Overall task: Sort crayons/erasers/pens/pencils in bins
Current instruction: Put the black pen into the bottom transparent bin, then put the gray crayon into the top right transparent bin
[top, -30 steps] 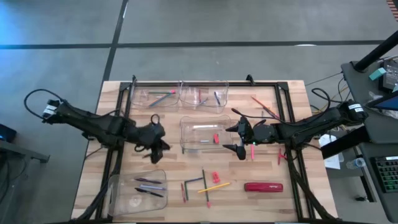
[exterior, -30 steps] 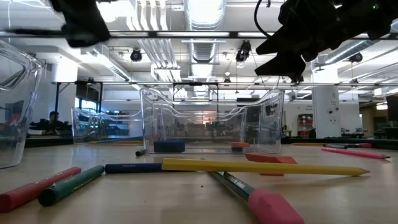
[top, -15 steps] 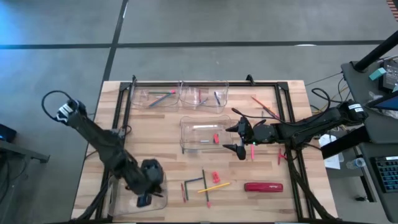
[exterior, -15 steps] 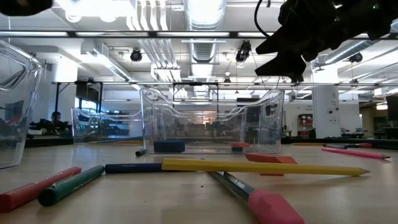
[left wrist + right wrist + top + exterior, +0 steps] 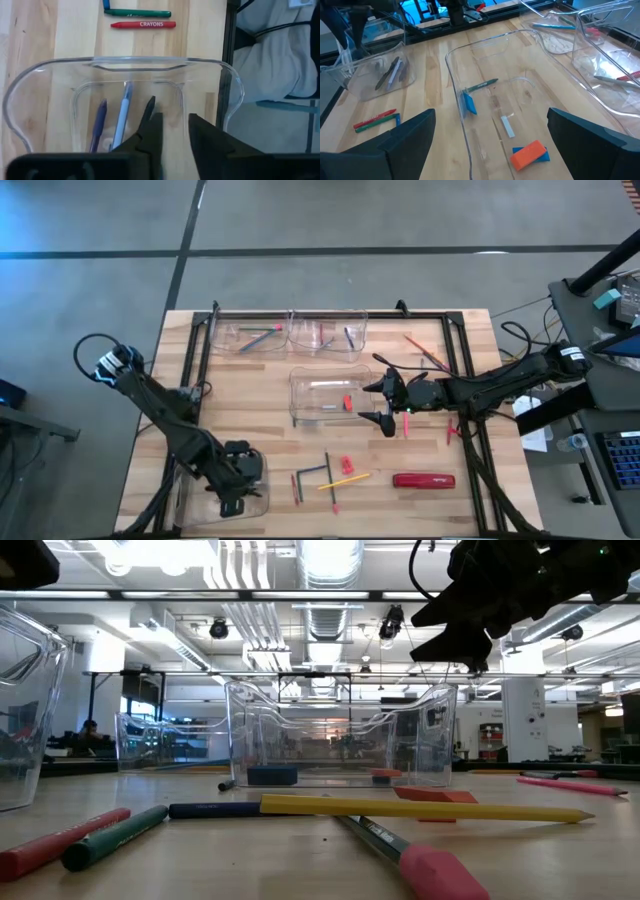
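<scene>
The left arm is seen stretched from the table's left edge toward the near-left corner, its forearm angled down and its left gripper held over the clear, shallow plastic bin that sits there. In the left wrist view the two dark fingers are pointed down into this bin and are parted by a narrow gap, with nothing clamped between them. Several pens, among them a light blue pen and a dark purple pen, are laid on the bin's floor just beside the fingertips.

The right arm is extended from the right edge toward the middle of the table, and its right gripper is held at the right end of the central clear rectangular bin. Its fingers are spread wide apart and nothing is held between them. An orange block eraser and a blue eraser are seen lying inside this bin.

Loose items are left on the wooden table near the front: a yellow pencil, a small red eraser, a red crayon and a green crayon side by side, and a large red oblong object with white lettering. Two more clear bins are set along the far edge, with sticks inside them.
</scene>
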